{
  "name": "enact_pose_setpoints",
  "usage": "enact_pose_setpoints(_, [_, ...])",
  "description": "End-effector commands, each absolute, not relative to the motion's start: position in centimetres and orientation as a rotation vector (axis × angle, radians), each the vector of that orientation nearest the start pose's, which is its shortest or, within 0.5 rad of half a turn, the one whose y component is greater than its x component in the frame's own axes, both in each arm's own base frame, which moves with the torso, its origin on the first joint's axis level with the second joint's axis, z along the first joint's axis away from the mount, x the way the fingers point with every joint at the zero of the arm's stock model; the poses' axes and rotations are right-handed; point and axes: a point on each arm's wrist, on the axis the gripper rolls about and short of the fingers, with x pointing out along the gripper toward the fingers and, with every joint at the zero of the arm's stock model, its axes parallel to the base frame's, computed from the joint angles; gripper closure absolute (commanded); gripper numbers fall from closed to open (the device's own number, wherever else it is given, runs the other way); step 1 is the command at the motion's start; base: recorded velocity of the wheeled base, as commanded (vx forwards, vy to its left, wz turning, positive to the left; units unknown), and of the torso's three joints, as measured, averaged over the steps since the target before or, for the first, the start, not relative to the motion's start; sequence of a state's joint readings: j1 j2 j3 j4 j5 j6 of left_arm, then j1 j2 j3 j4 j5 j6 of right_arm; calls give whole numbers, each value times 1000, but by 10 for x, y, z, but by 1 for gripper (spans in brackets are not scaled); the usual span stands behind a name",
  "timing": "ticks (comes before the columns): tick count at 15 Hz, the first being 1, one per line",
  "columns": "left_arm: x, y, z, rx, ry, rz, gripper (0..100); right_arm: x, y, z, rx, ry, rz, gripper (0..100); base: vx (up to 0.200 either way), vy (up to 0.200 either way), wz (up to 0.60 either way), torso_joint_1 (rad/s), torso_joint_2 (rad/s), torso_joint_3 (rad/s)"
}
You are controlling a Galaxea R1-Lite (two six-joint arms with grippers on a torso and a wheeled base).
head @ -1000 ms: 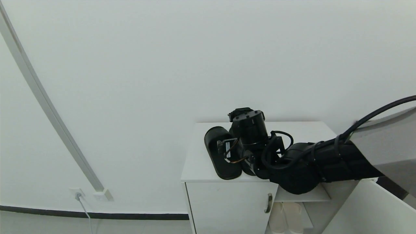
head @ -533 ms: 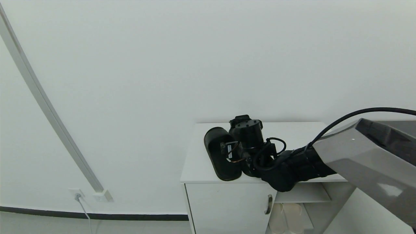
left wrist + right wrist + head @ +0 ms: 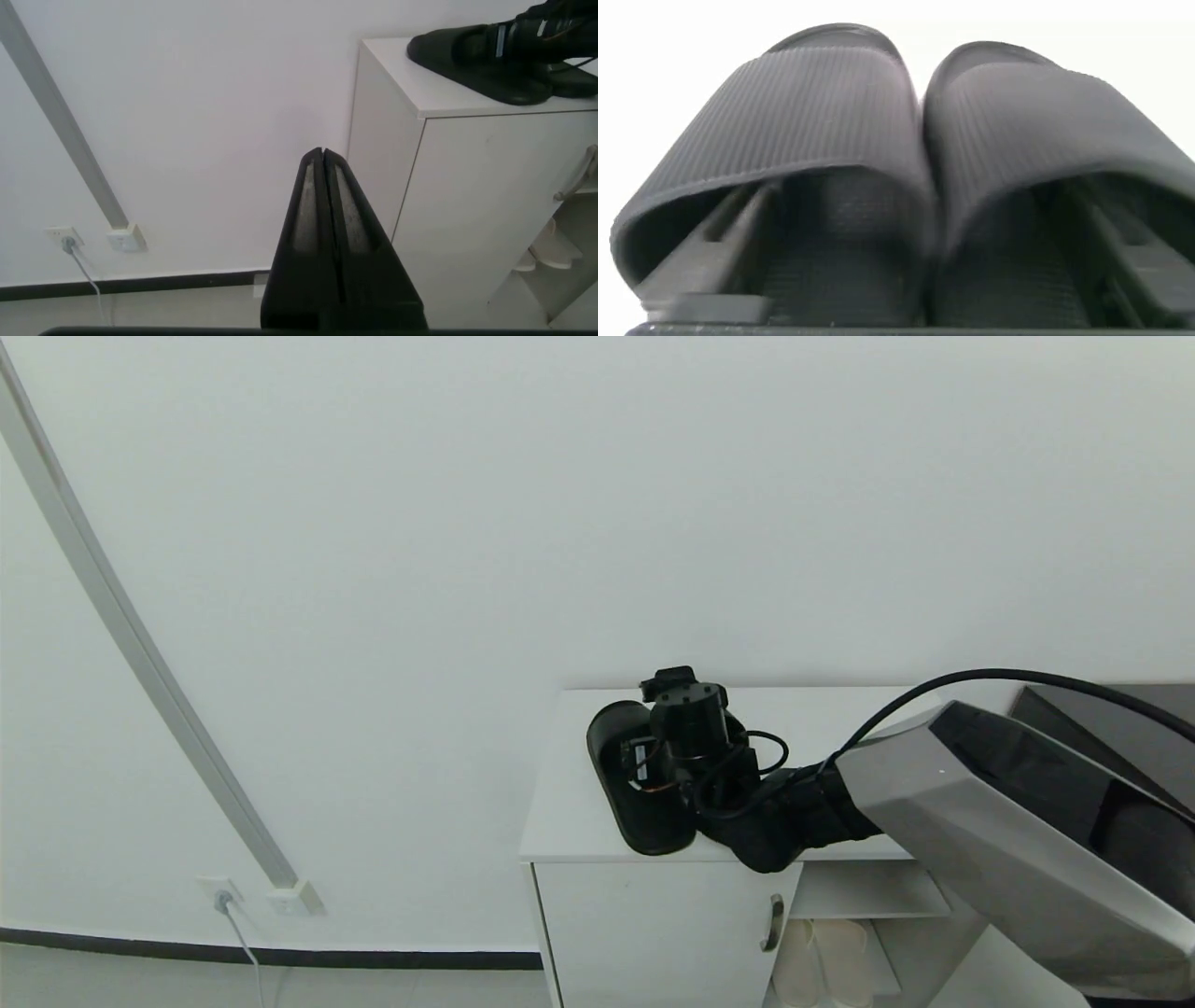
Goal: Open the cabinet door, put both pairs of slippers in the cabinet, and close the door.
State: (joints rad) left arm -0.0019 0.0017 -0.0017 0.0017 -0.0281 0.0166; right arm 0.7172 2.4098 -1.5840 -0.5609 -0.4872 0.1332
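Note:
A pair of black slippers [image 3: 630, 793] lies side by side on top of the white cabinet [image 3: 653, 933]. My right gripper [image 3: 924, 280] is open at the slippers' openings, with one finger [image 3: 719, 243] under each ribbed strap. A pair of white slippers [image 3: 831, 963] stands on the low shelf inside the cabinet's open right half. The cabinet's left door is closed, with a metal handle [image 3: 773, 921]. My left gripper [image 3: 322, 215] is shut on nothing, beside the cabinet [image 3: 467, 187] at about the height of its top. From there the black slippers [image 3: 486, 51] and white slippers [image 3: 551, 252] are also visible.
A bare white wall stands behind the cabinet. A grey cable duct [image 3: 140, 644] runs slanting down the wall to a socket [image 3: 221, 893] with a plugged-in cord. A shelf board [image 3: 868, 896] divides the open compartment.
My right arm has pushed forward and to the left across the cabinet top, bringing its wrist up to the black slippers. The slippers have stayed put.

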Motion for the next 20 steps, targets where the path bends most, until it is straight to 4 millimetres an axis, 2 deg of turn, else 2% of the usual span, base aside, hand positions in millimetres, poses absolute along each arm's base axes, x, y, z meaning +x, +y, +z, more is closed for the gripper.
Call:
enact_pose_setpoints(1, [-23, -1, 76, 17, 1, -31, 100, 381, 318, 90, -24, 241, 211, 100, 0, 0, 0, 0, 0, 0])
enact_pose_setpoints(4, [-23, -1, 76, 17, 1, -29, 100, 381, 317, 91, -21, 240, 211, 100, 0, 0, 0, 0, 0, 0])
enact_pose_setpoints(6, [-23, -1, 76, 17, 1, -32, 100, 377, 314, 104, -3, 223, 209, 100, 0, 0, 0, 0, 0, 0])
enact_pose_setpoints(9, [-23, -1, 76, 17, 1, -32, 100, 344, 287, 156, 32, 176, 269, 100, 0, 0, 0, 0, 0, 0])
enact_pose_setpoints(10, [-23, -1, 76, 17, 1, -29, 100, 335, 279, 167, 33, 172, 281, 100, 0, 0, 0, 0, 0, 0])
enact_pose_setpoints(12, [-23, -1, 76, 17, 1, -29, 100, 301, 251, 193, 30, 164, 320, 100, 0, 0, 0, 0, 0, 0])
enact_pose_setpoints(13, [-23, -1, 76, 17, 1, -31, 100, 285, 237, 198, 27, 175, 353, 100, 0, 0, 0, 0, 0, 0])
enact_pose_setpoints(16, [-23, -1, 76, 17, 1, -29, 100, 248, 208, 195, -13, 220, 416, 100, 0, 0, 0, 0, 0, 0])
enact_pose_setpoints(20, [-23, -1, 76, 17, 1, -31, 100, 216, 185, 183, -38, 256, 452, 100, 0, 0, 0, 0, 0, 0])
